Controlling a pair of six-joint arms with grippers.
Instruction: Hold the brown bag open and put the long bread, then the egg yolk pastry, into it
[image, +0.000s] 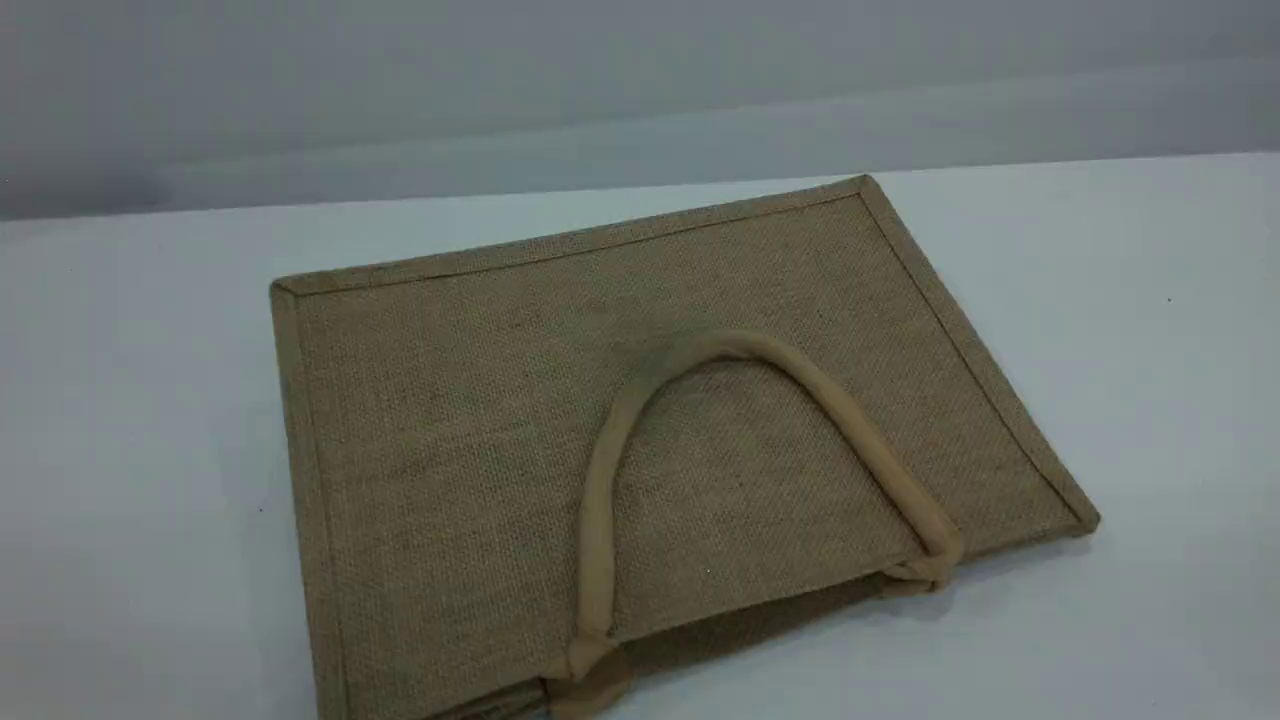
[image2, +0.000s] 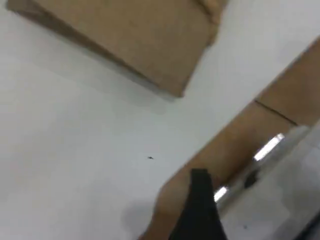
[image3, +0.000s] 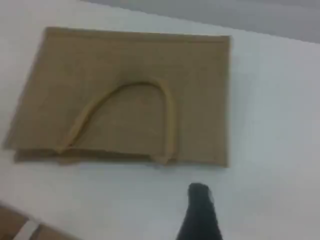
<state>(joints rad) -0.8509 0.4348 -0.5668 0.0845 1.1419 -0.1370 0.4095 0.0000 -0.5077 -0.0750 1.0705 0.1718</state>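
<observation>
Bag and right jaws: we see the brown bag (image: 480, 440) lying flat ahead of the right gripper (image3: 200, 210), its mouth edge turned toward that fingertip, clear bench between them
Bag and left jaws: in the left wrist view one corner of the bag (image2: 135, 40) lies well ahead of the left gripper (image2: 200, 210), apart from it
Jaws: we see one dark fingertip of each; both pairs stand wide apart and have hold of nothing
Handle: one tan loop handle (image: 850, 420) lies folded back on the bag's upper face
Count: we count one bag and one handle in sight; a second we cannot make out
Bench: white bench (image: 1150, 350), plain and smooth, with a wood-coloured edge (image2: 235, 145) just beside the left fingertip
Room: a grey wall (image: 640, 80) behind the bench's far edge
</observation>
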